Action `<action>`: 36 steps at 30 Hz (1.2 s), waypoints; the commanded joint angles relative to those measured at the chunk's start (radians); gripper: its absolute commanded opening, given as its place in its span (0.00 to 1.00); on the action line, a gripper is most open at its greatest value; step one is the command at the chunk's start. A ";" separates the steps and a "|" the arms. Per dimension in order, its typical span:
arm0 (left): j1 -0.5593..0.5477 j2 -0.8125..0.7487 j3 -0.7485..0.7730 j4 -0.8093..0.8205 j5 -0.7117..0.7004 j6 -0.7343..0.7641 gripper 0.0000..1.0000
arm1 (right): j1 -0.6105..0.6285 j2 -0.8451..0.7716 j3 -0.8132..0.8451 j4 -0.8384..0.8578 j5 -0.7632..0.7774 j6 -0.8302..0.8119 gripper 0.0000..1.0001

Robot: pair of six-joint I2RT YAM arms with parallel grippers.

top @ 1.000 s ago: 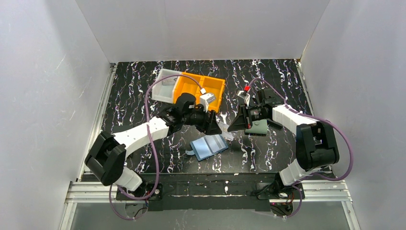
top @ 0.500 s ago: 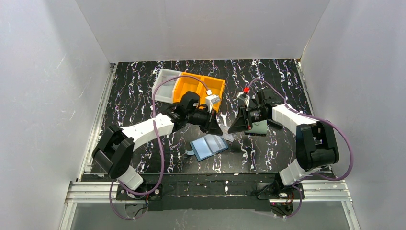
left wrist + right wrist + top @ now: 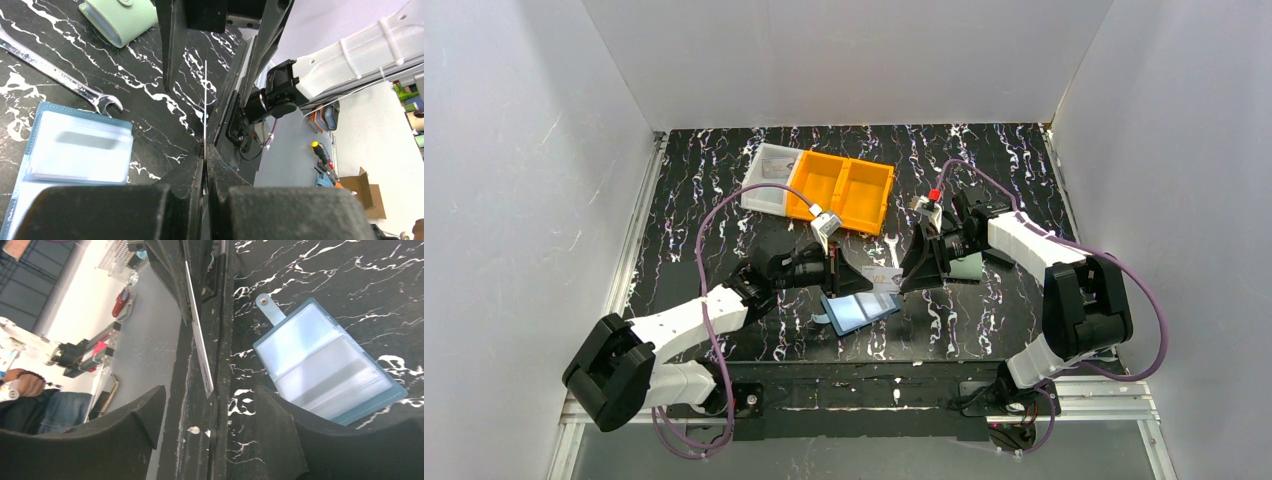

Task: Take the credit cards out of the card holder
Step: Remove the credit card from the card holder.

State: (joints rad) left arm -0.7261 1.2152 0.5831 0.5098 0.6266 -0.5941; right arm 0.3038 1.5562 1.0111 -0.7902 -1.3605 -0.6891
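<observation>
The left gripper (image 3: pixel 204 156), we noted, pinched one credit card (image 3: pixel 205 95); the right gripper (image 3: pixel 210 402) stood open either side of it.

No legible text anywhere; printed marks on the credit card (image 3: pixel 882 278) too small.
</observation>
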 commanded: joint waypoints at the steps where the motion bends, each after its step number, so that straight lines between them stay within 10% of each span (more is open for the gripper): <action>1: -0.014 -0.001 -0.012 0.123 -0.024 -0.041 0.00 | 0.031 -0.023 -0.011 0.026 -0.057 0.020 0.67; 12: -0.018 0.010 -0.033 0.148 -0.082 -0.053 0.00 | 0.037 -0.031 -0.009 0.085 -0.073 0.091 0.01; 18: 0.014 -0.091 -0.058 0.005 -0.214 -0.043 0.53 | 0.037 -0.045 -0.001 0.078 0.023 0.081 0.01; 21: 0.033 -0.208 -0.034 -0.172 -0.314 0.041 0.97 | 0.037 -0.035 0.027 0.016 0.097 0.015 0.01; 30: 0.067 -0.171 0.336 -0.815 -0.175 0.510 0.98 | 0.056 0.061 0.124 -0.256 0.179 -0.260 0.01; 36: 0.014 -0.072 0.490 -0.888 -0.146 0.648 0.98 | 0.060 0.072 0.136 -0.291 0.183 -0.297 0.01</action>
State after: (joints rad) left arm -0.6682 1.1152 1.0138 -0.2214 0.4419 -0.1249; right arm 0.3561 1.6249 1.1057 -1.0035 -1.1774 -0.9123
